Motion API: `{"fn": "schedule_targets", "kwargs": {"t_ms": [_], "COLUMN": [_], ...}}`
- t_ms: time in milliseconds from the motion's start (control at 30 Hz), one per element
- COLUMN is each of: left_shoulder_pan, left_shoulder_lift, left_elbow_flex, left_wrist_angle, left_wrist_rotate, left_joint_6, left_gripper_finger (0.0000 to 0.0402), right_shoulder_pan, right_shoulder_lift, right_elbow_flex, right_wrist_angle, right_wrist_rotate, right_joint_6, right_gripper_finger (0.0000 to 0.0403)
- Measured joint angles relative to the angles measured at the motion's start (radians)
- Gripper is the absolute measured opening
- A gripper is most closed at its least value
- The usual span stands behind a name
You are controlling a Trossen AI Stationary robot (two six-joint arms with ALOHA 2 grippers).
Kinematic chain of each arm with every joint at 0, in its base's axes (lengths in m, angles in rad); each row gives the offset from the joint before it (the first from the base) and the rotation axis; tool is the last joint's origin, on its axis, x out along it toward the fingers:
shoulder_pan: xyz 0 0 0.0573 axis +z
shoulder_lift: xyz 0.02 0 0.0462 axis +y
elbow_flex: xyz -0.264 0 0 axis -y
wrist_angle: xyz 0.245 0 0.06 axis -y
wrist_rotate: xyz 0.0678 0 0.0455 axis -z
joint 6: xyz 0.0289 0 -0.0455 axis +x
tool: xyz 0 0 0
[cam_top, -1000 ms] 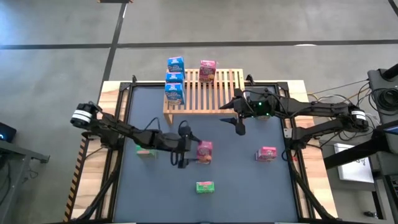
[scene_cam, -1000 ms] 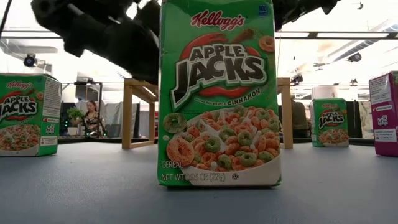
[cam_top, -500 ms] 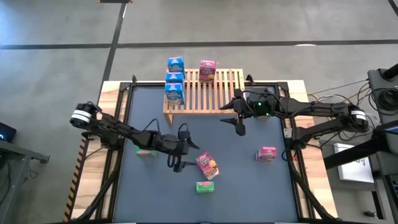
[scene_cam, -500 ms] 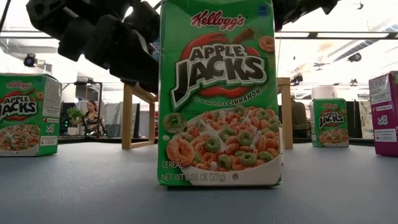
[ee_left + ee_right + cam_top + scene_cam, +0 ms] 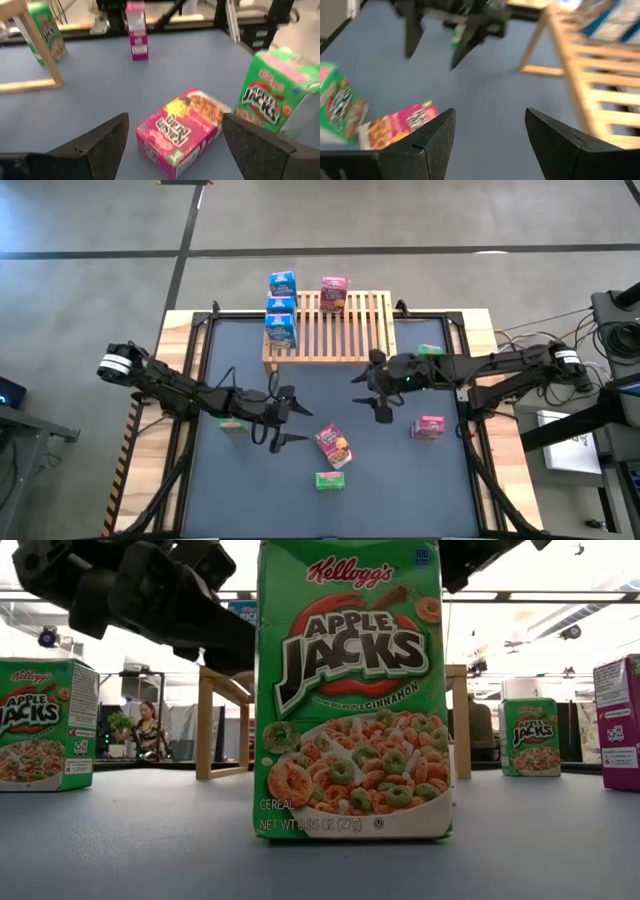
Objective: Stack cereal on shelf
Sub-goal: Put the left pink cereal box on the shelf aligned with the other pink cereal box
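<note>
High view: shelf [image 5: 335, 328] carries three blue boxes [image 5: 281, 310] and one pink box [image 5: 333, 293]. Fallen pink box [image 5: 333, 445] lies well before the shelf; left gripper [image 5: 280, 418] spread, empty, just beside it. Right gripper [image 5: 377, 391] spread, empty, near the shelf's front.
Low view: green box [image 5: 352, 690] upright before the shelf.

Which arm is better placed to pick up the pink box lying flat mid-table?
Probably the left: its open hand points at the fallen pink box just ahead. The right hand hangs farther off, near the shelf.
</note>
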Motion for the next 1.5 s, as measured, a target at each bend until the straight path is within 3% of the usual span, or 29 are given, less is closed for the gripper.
{"fn": "schedule_targets", "kwargs": {"t_ms": [300, 567, 1100, 1500], "left_shoulder_pan": [0.000, 0.000, 0.000, 0.000], "left_shoulder_lift": [0.019, 0.038, 0.038, 0.038], "left_elbow_flex": [-0.032, -0.025, -0.026, -0.026], "left_wrist_angle": [0.068, 0.069, 0.069, 0.069], "left_wrist_rotate": [0.001, 0.003, 0.004, 0.004], "left_joint_6": [-0.043, -0.060, -0.068, -0.083], "left_gripper_finger": [0.0292, 0.0290, 0.0289, 0.0289], "right_shoulder_pan": [0.121, 0.156, 0.273, 0.327], "right_shoulder_lift": [0.162, 0.280, 0.416, 0.424], "right_elbow_flex": [0.000, 0.000, 0.024, 0.061], "right_wrist_angle": [0.007, 0.012, 0.068, 0.069], "right_wrist_rotate": [0.033, 0.024, 0.026, 0.052], "right_joint_6": [0.025, 0.120, 0.174, 0.175], "right_gripper_finger": [0.0231, 0.0231, 0.0231, 0.0231]}}
